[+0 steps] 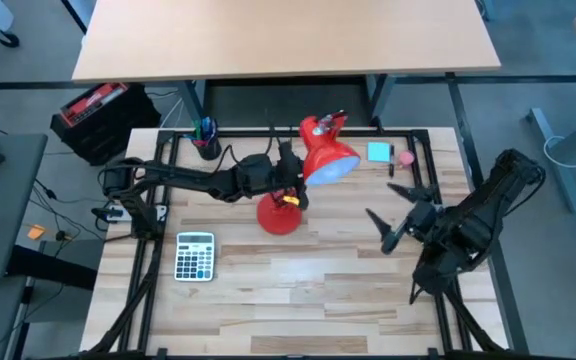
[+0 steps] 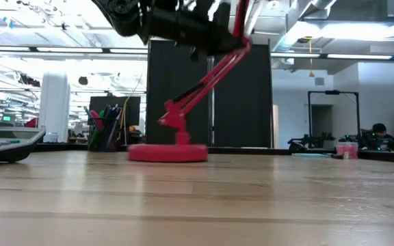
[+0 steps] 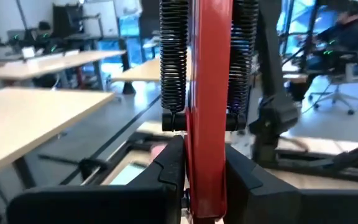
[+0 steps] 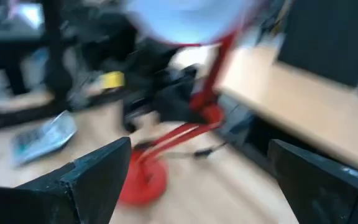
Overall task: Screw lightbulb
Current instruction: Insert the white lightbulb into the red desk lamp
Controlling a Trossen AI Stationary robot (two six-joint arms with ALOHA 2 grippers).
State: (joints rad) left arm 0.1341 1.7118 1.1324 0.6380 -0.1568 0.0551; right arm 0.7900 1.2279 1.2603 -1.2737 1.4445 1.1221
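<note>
A: Lightbulb? You can't pick it out; the lamp (image 1: 313, 165) shade faces your right fingers (image 1: 400, 214), which stand released, well apart from it.

B: Your left fingers (image 3: 173, 171)?

A: Clenched on the lamp's arm.

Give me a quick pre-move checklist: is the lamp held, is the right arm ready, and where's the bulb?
1. Left gripper shut on the lamp arm: ok.
2. Lamp base flat on the table: ok.
3. Right gripper open, empty, clear of the lamp: ok.
4. Shade opening facing the right arm: ok.
5. Bulb seated in the shade: cannot tell; the right wrist view is blurred.
6. Calculator out of the way: ok.
</note>
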